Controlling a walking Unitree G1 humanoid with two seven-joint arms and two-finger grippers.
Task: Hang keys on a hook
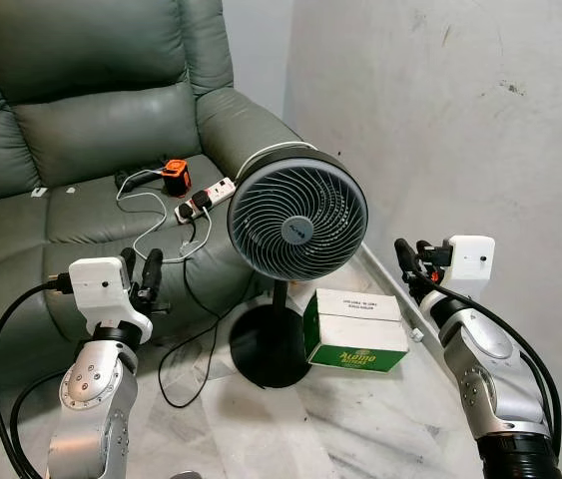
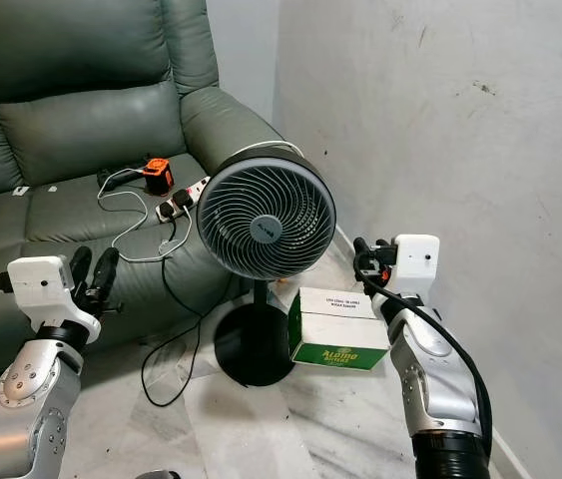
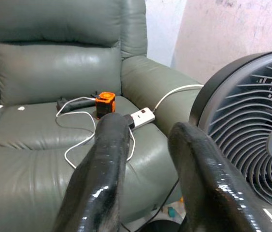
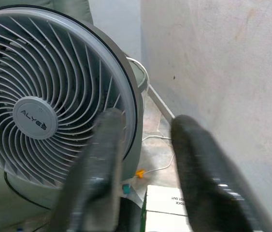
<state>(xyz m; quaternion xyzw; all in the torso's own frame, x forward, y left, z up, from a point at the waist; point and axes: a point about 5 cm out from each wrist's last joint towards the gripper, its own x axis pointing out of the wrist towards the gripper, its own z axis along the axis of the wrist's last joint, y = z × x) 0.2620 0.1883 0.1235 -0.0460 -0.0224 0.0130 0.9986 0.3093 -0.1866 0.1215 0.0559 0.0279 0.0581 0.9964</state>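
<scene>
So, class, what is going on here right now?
The robot stands facing a standing fan beside a grey sofa. Its left hand and right hand are both raised, open and holding nothing. A green and white box sits on the floor by the fan's base. No keys or hook can be seen.

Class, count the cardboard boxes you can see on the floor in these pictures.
1: a green-and-white box on the floor, right beside the fan's round base. Others may hide behind the fan.
</scene>
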